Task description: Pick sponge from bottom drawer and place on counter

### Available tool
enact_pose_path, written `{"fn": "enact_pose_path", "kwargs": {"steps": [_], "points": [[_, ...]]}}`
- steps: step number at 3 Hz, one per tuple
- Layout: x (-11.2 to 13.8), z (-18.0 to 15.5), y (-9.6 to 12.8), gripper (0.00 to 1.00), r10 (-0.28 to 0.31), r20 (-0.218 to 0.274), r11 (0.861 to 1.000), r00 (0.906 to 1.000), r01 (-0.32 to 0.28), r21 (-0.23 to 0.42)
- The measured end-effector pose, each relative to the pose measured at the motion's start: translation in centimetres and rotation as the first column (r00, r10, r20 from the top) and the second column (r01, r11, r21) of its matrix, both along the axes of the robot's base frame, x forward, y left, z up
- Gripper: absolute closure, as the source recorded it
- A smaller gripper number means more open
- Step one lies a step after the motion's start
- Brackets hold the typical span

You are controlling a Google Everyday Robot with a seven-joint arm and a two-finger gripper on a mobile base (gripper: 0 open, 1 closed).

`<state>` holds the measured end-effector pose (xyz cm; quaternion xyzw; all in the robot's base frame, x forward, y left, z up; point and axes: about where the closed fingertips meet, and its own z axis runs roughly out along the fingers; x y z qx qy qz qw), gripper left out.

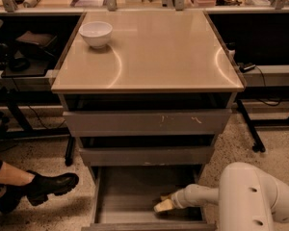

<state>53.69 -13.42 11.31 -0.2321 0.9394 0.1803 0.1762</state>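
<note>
Gripper's yellow fingers seen in open bottom drawer (125, 196), toward 4 o'clock corner. Gripper (169, 200) located there; whether sponge is gripped cannot be told. Counter (164, 57) above, white bowl (96, 33) placed at 10 o'clock corner.

no readable text anywhere, gripper (166, 204) in bottom drawer (127, 189)
</note>
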Motion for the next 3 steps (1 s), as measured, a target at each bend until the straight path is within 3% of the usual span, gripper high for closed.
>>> {"fn": "enact_pose_path", "kwargs": {"steps": [1, 3], "points": [[0.12, -0.06, 0.08, 0.00, -0.003, 0.007, 1.000, 1.0000, 0.003, 0.001], [0.12, -0.06, 0.09, 0.42, -0.003, 0.007, 1.000, 1.0000, 0.003, 0.001]]}}
